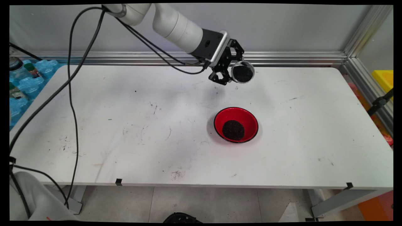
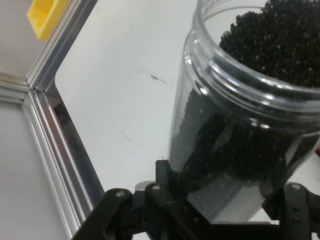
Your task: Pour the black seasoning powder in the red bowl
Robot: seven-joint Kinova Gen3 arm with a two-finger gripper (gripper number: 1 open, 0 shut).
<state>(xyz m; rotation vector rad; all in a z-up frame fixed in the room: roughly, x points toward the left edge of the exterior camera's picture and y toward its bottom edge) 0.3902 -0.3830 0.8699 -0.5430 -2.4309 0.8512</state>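
gripper (image 1: 231,69) is clamped on a clear plastic jar (image 1: 242,72), one finger on each side of its body; hand view shows the jar (image 2: 235,135) wedged between the black fingers (image 2: 170,175), w/ no lid on. jar is tilted, open mouth facing up and toward the near side, and it's partly filled w/ small black grains (image 2: 270,45). it hangs in the air over the far part of the white table (image 1: 125,125), close to the aluminium rail (image 1: 282,58) along the wall.

nearer on the table, below the jar and a bit right of centre, sits a red bowl (image 1: 248,117) w/ a dark rim, upright, well apart from the gripper. a round pile of the same black grains (image 1: 233,130) lies in its bottom.

black cables (image 1: 70,94) hang from the arm across the left half of the table. off the left edge: blue plastic packs (image 1: 31,84) w/ a few bottles on them. far right, past the rail corner, a yellow bin (image 1: 384,78). table top is scuffed w/ dark marks.
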